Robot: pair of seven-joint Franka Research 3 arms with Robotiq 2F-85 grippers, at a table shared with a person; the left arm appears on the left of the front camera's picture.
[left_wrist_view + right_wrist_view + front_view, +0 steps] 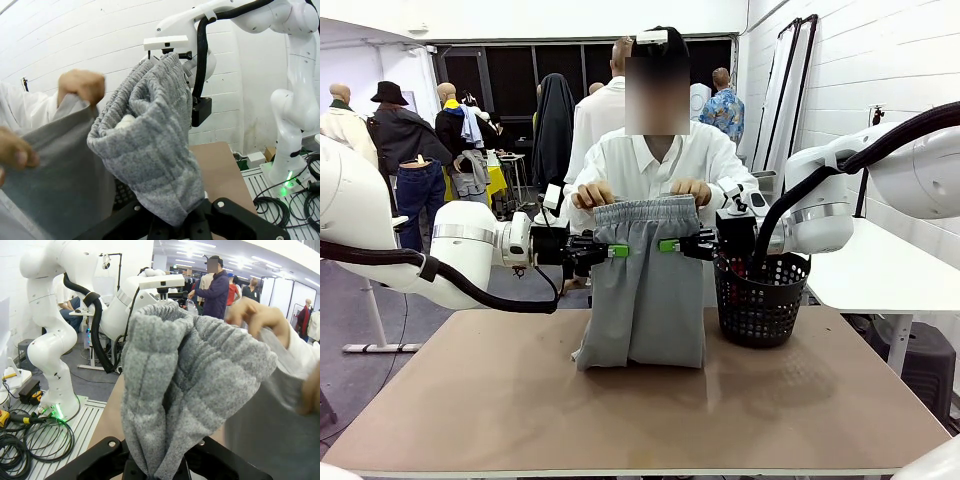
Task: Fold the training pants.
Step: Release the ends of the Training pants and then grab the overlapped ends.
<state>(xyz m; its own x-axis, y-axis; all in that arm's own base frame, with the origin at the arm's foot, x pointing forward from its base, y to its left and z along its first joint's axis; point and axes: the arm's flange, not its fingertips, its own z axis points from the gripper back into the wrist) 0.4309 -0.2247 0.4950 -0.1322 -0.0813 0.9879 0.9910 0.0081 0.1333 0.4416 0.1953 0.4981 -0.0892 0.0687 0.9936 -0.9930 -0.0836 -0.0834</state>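
The light grey soft jersey training pants (pixel 645 290) with a gathered elastic waistband hang upright over the middle of the far edge of the brown desk (pixel 520 400). Their lower ends crumple where they rest on the desk top. Across the desk a person in a white shirt holds the waistband from above, one hand (pixel 594 194) near each end of it. Just below the waistband, the left pincer (pixel 617 250) is clamped shut on the cloth well in from the garment's left edge and the right pincer (pixel 668 245) well in from its right edge. In each wrist view a thick bunch of ribbed grey cloth rises out of closed jaws. A black mesh plastic basket (pixel 760 305) stands on the desk near its far right corner, just beside the pants. No fold appears to have been made: the pants hang at full length, doubled only where they slump. The task looks to be at its start, with the garment held between robot and person. Laying it flat and making every fold remain to be done.
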